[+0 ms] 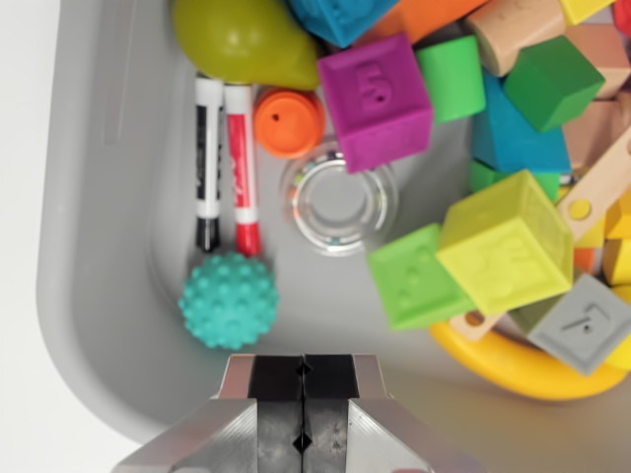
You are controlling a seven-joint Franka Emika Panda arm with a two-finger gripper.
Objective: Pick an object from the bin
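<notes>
I look down into a grey bin full of toys. My gripper sits at the bottom centre of the wrist view, its black pads pressed together with nothing between them. Just above and to the wrist view's left of it lies a teal spiky ball. Two markers, one black and one red, lie side by side above the ball. A clear plastic ring rests in the middle. A purple block, a green block and a yellow-green block lie nearby.
An olive pear-shaped toy and an orange cap lie near the top. Wooden, blue and green blocks pile up at the wrist view's right, with a grey block over a yellow ring. The bin's rounded corner wall runs down the left.
</notes>
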